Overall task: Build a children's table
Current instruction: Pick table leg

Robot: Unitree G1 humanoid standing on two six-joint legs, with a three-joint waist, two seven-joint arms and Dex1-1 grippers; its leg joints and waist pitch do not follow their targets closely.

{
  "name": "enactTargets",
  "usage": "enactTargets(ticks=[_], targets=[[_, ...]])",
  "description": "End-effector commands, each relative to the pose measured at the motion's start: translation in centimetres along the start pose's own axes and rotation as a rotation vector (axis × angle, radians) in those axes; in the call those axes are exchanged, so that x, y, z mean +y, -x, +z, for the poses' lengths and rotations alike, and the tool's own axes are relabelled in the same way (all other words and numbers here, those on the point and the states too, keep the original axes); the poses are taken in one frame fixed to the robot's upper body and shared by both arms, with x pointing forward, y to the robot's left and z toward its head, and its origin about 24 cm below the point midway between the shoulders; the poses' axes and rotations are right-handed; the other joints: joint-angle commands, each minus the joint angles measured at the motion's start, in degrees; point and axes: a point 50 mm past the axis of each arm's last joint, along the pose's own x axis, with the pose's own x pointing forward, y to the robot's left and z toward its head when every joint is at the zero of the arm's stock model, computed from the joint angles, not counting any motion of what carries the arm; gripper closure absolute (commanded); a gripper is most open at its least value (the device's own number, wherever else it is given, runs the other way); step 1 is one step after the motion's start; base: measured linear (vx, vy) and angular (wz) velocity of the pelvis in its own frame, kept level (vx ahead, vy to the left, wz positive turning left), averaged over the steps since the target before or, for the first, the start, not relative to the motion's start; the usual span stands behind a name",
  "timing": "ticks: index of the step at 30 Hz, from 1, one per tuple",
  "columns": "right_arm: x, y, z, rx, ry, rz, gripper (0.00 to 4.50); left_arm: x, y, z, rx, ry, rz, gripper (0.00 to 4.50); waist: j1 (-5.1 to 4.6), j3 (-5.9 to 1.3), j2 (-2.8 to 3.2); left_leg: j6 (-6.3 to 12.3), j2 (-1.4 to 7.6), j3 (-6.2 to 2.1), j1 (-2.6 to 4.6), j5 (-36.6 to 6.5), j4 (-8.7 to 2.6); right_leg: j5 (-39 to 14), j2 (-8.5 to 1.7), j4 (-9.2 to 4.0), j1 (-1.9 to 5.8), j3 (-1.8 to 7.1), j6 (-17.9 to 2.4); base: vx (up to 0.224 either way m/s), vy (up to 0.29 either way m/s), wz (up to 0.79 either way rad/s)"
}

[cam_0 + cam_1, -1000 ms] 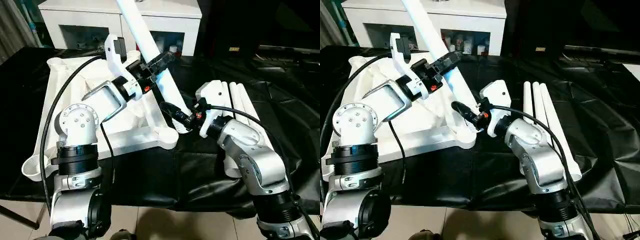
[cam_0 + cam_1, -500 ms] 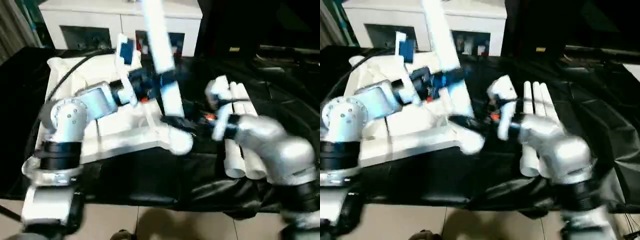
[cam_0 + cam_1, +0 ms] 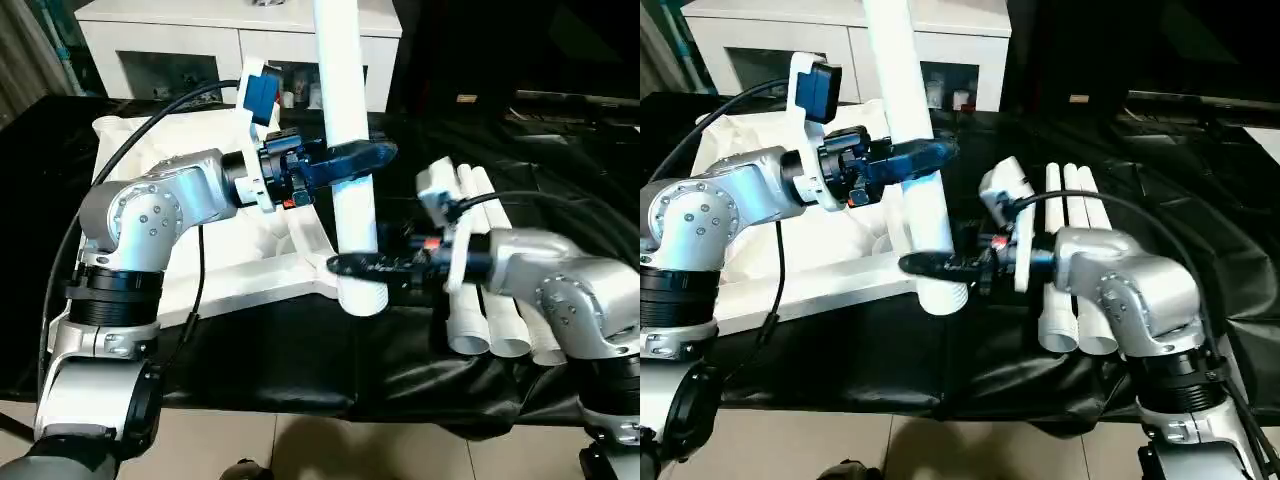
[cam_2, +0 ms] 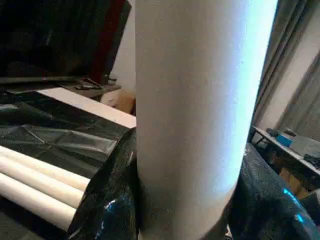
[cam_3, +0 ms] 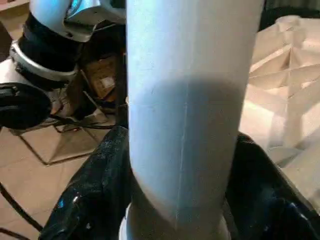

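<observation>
Leg in hand: we hold 1 white tube leg [image 3: 345,150] nearly upright, its long axis running from the top of the head views down to its wide open end well above the worktop [image 3: 250,350].
Left fingers: our left gripper [image 3: 350,160] reaches in from the left and pinches the leg about midway up, 1 black finger on each side of the tube.
Right fingers: our right gripper [image 3: 365,265] comes in level from the right and clasps the same leg lower down, close to its open end; in the right wrist view the dark fingers [image 5: 95,195] sit against both sides of the tube.
Tabletop: the white tabletop [image 3: 130,170] lies upside down, ribs up, under and behind our left arm; its near right corner socket [image 3: 322,268] sits just to the left of the leg's lower end.
Deciding relation: the leg's open end hangs beside and slightly past that socket, toward us and to the right, so we judge the next move is a short shift left and back, then straight down along the leg's axis.
Nearer arm: our right gripper is closest to the socket and should steer the tip; the left one keeps the leg plumb.
Spare legs: 3 more white legs [image 3: 490,260] lie side by side on the black cloth under our right forearm.
</observation>
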Motion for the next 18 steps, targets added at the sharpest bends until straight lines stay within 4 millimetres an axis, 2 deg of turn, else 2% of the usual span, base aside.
enactTargets(ticks=[1,2,5,15,17,18], targets=[[0.02,-0.04,0.00,0.006,-0.011,0.010,2.21,-0.12,-0.22,0.51,0.011,-0.033,-0.010,2.65,0.26,-4.57,0.04,0.01,2.58,-0.99,1.62,-8.54,-3.63,-3.08,-3.53,-4.18,3.01,2.27,-14.34,0.000,0.000,0.00],[0.00,-0.05,-0.01,0.008,-0.013,0.010,2.21,-0.11,-0.21,0.52,0.012,-0.032,-0.012,2.65,0.31,-4.60,0.19,-0.05,2.58,-1.03,1.65,-8.57,-3.62,-3.00,-3.51,-4.12,2.99,2.26,-14.34,0.000,0.000,0.00],[0.02,-0.07,-0.02,0.007,-0.019,0.013,2.54,0.08,-0.21,0.55,0.008,-0.025,0.000,2.65,0.28,-4.59,0.10,-0.15,2.56,-1.01,1.64,-8.58,-3.62,-2.81,-3.49,-4.13,3.01,2.26,-14.38,0.000,0.000,0.00],[0.19,-0.24,0.16,0.003,0.016,0.011,2.62,0.03,-0.23,0.27,0.034,-0.046,-0.009,2.65,0.34,-4.63,0.15,-0.10,2.57,-1.03,1.59,-8.21,-3.59,-2.18,-3.52,-4.05,3.07,2.24,-14.44,0.000,0.000,0.00],[0.22,-0.31,0.30,-0.003,0.013,0.015,1.92,0.17,-0.30,0.20,0.043,-0.058,0.009,2.65,0.35,-4.64,0.15,-0.19,2.59,-1.04,1.62,-8.34,-3.61,-2.26,-3.52,-4.03,3.09,2.24,-14.42,0.000,0.000,0.00],[0.22,-0.36,0.51,-0.007,0.010,0.014,1.92,0.34,-0.40,0.15,0.051,-0.075,0.032,2.65,0.34,-4.64,0.06,-0.10,2.60,-1.05,1.62,-8.30,-3.63,-2.17,-3.49,-4.10,3.08,2.25,-14.40,0.000,0.000,0.00]])
